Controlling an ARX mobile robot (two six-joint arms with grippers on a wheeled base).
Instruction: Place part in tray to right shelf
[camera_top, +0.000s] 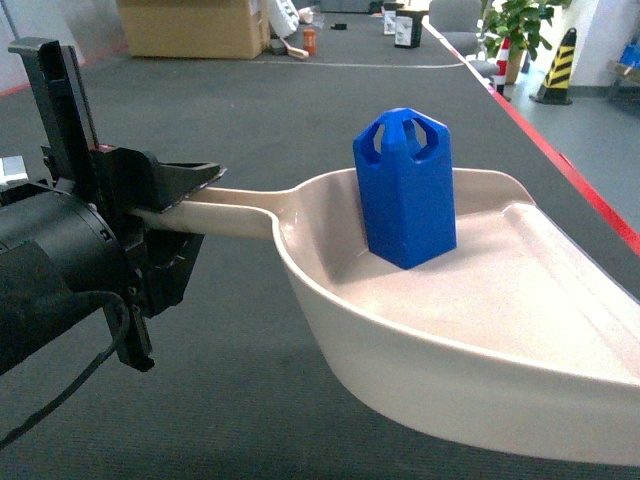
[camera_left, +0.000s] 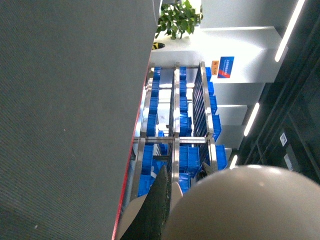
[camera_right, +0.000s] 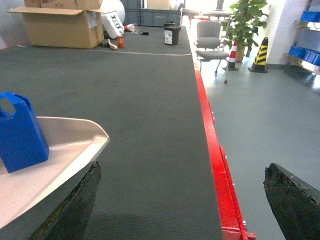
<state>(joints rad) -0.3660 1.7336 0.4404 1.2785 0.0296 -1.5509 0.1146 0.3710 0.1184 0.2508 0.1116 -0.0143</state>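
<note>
Cream-beige tray (camera_top: 480, 330) is held by its long handle, clamped in the left gripper (camera_top: 185, 205). Blue part (camera_top: 405, 185) stands upright inside the tray, beyond the handle from that gripper. Right gripper (camera_right: 182, 200) is spread wide, unladen, its left finger (camera_right: 70, 210) just beneath the tray rim.

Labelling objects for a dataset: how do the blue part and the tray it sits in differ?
The part is bright blue; the tray is cream-beige. The part stands upright as a faceted block with cut-out holes on top, while the tray is a wide, shallow scoop with a long handle. The tray is much larger. Both look like smooth plastic.
</note>
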